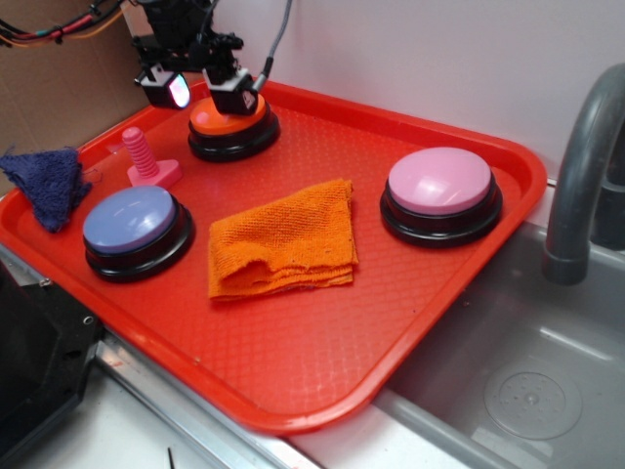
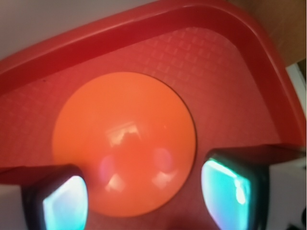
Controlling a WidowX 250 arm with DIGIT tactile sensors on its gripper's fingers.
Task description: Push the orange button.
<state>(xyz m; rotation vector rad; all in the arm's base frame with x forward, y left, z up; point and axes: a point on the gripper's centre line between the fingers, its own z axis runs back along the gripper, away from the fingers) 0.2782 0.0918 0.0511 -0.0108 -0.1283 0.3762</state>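
**Pincer over the orange button**

Exterior: the pincer (image 1: 205, 90) hangs with its fingers apart right above the button (image 1: 231, 122), which sits at the tray's (image 1: 293, 391) far edge. A pink screw (image 1: 146, 159) stands just beside, toward the camera.

Wrist: the glossy dome (image 2: 123, 143) fills the space below and between both fingertips (image 2: 64, 203). It looks rigid, slick and rounded, so a straight downward press on the crown seems best; no grasp needed. Contact cannot be told.
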